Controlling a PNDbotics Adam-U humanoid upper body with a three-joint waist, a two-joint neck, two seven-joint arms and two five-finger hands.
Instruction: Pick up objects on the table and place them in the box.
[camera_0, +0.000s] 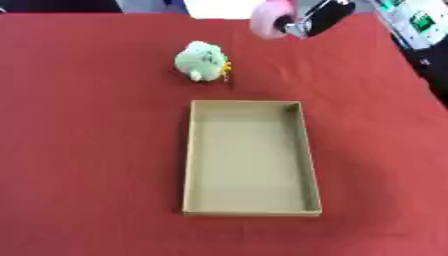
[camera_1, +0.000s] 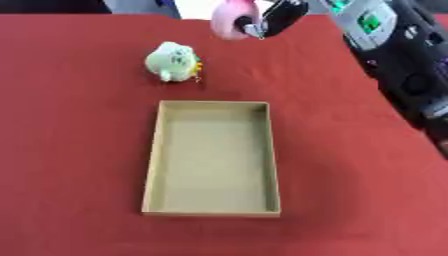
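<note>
Your right hand (camera_0: 317, 19) was clamped on a pink object (camera_0: 267, 20), with the box (camera_0: 250, 212) below and nearer you, its long axis running toward you.

Red tablecloth (camera_0: 87, 150) covers table; dark floor beyond.

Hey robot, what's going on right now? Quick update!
Right hand holds pink object, raised at table's far edge. Left hand not in view. Green plush toy on red table, beyond box. Box empty, nothing in the way.
</note>
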